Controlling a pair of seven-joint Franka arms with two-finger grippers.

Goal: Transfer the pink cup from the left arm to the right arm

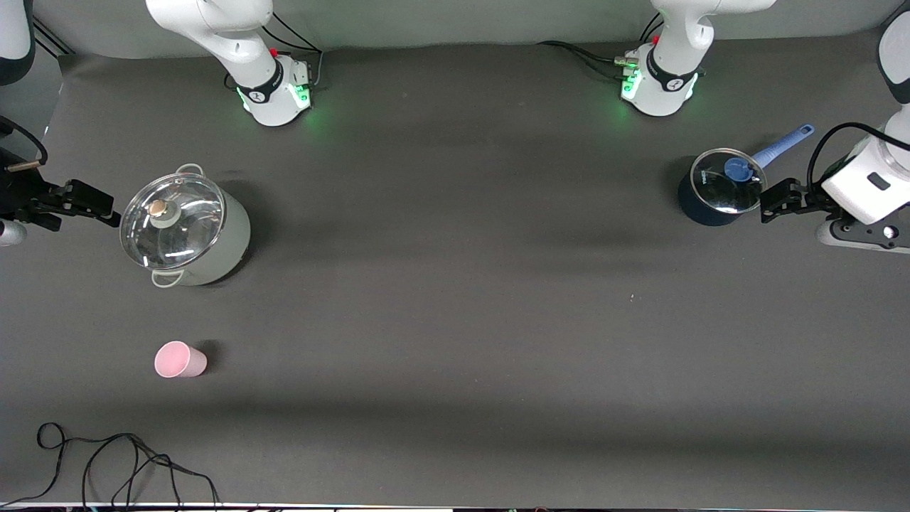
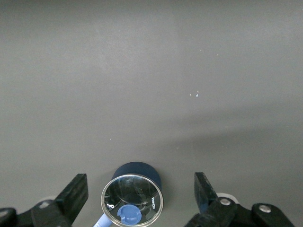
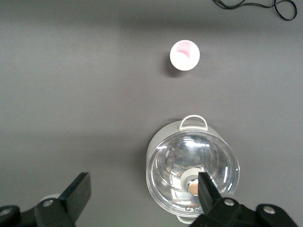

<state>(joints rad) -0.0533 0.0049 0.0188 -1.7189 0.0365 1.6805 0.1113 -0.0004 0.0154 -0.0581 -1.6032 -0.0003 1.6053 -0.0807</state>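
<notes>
Cup (image 1: 180, 359) — pink, matte, tapered — upright nr glass-lidded pot (image 1: 186, 230).

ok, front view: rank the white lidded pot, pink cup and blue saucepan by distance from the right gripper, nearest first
1. White glass-lidded metal pot: just beside the right gripper.
2. Small pale-pink plastic cup: same end, nearer the camera.
3. Dark-blue glass-lidded saucepan: left arm's end.

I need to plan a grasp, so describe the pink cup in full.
The pink cup is small, plain and pale pink, tapered, without a handle, and looks like matte plastic. It stands upright on the dark table, mouth up, and the right wrist view shows its inside empty. It sits toward the right arm's end, nearer the front camera than the lidded grey pot. Nothing touches it.
</notes>
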